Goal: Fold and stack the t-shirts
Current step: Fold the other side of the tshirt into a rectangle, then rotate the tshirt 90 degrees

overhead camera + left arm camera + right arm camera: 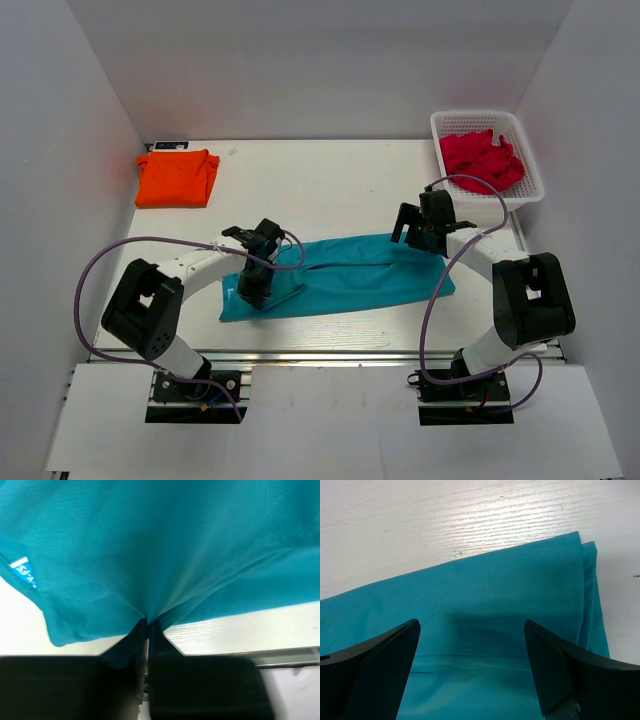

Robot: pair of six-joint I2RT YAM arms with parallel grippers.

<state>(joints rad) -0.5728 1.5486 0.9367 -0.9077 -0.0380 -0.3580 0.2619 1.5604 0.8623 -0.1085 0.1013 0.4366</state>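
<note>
The teal t-shirt (350, 275) lies folded into a long band across the near middle of the table. My left gripper (258, 290) is shut on the teal fabric near its left end; in the left wrist view the cloth (165, 550) bunches into the closed fingertips (146, 622), and the white neck label (22, 571) shows at left. My right gripper (418, 238) is open and empty just above the shirt's right end; in the right wrist view its fingers (380, 655) straddle the folded fabric (480, 605). The orange t-shirt (177, 177) lies folded at the back left.
A white basket (487, 122) with crumpled red garments (482, 158) stands at the back right. White walls enclose the table on three sides. Purple cables loop from both arms. The table's near edge (330, 352) runs just below the teal shirt.
</note>
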